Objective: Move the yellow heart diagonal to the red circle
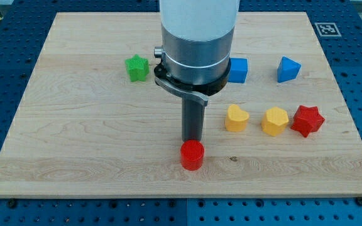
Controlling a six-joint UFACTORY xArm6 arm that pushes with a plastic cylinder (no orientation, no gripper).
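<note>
A: How is my arm [198,37] standing?

B: It comes straight down from the view's top, a pale cylinder over a grey metal collar. Below the collar the dark rod [192,119] hangs upright, no tilt that I can see.

A: And my tip [191,139]?

B: Its end sits right behind the red circle [192,154], on the circle's upper side in the view. The two look to be touching, or very nearly so; I cannot tell which. The rod has no jaws, so there is nothing to spread or press together, and it pinches nothing.

A: Where is the yellow heart [236,117]?

B: On the board [74,144], up and to the view's right of the red circle, and apart from it. It lies to the right of the rod, clear of it.

A: What sits next to it?

B: A yellow hexagon [274,121] just beside it on the right, then a red star [308,120] touching or almost touching that hexagon. The three make a row.

A: Anything higher up?

B: A blue cube [238,69], partly hidden by the collar, and a blue wedge-like block [288,69] further right; its shape is hard to make out. A green star [136,68] lies left of the collar.
</note>
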